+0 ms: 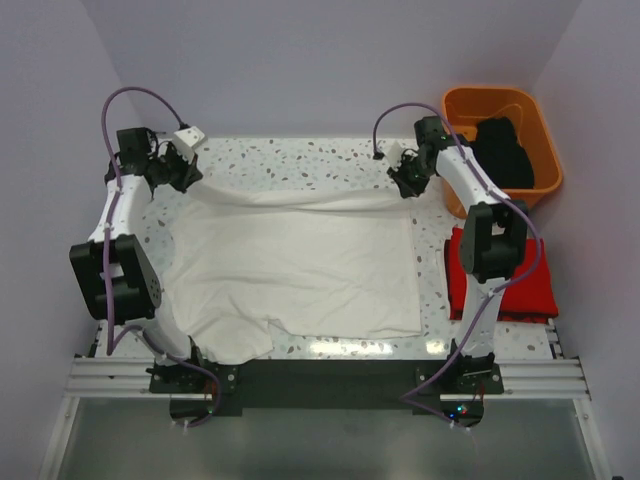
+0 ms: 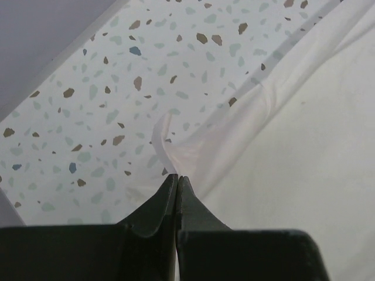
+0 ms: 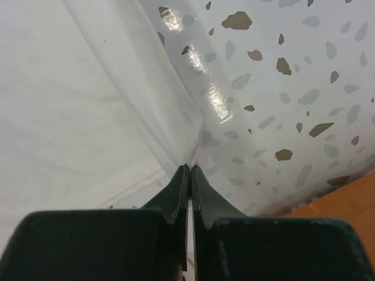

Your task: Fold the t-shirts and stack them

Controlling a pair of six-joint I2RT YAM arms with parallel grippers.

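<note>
**A:** Where's the white shirt (image 1: pixel 300 270)?

**B:** Spread across the middle of the worktop (image 1: pixel 300 155), with its far edge raised at both corners.

**A:** Why raised?

**B:** The left end effector (image 1: pixel 185 172) is closed tight on the far left corner. The right end effector (image 1: pixel 408 178) is pinched on the far right one. I'd judge they hold that edge taut so it folds over evenly.

**A:** And the count?

**B:** Three shirts. There's the white one and a red shirt (image 1: pixel 530 300), apparently folded, at the worktop's right side, probably the stack's base. A black shirt (image 1: pixel 505 150) lies in the one orange tub (image 1: pixel 490 92). Two end effectors.
</note>
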